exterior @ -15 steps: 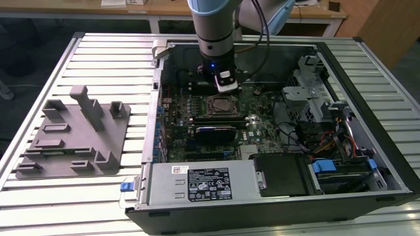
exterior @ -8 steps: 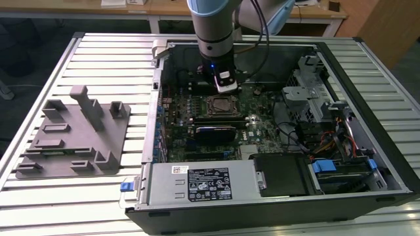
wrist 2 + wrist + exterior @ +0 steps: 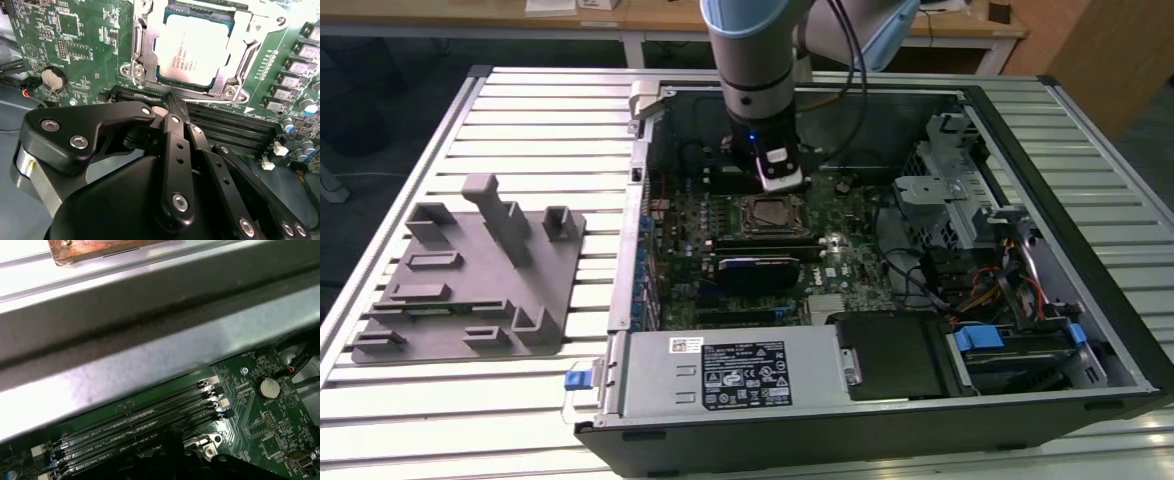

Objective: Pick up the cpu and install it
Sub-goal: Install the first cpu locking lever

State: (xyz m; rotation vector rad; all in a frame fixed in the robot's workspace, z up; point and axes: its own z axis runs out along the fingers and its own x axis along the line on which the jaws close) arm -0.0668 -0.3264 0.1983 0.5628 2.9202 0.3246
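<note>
While seated in socket, cpu (image 3: 192,50) just beyond pincer (image 3: 175,102) (closed).

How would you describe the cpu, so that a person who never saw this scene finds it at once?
Look inside the open computer case at the green motherboard. Near its middle, just past the gripper, sits the metal socket frame. The cpu is the flat silvery square lying within that frame, plain and smooth among small dark components.

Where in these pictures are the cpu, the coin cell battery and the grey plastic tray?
cpu (image 3: 192,52): second wrist view, middle of its silvery top, seated in the socket.
coin cell battery (image 3: 53,77): second wrist view, centre of its round face.
grey plastic tray (image 3: 454,300): exterior view, flat base near its middle.
</note>
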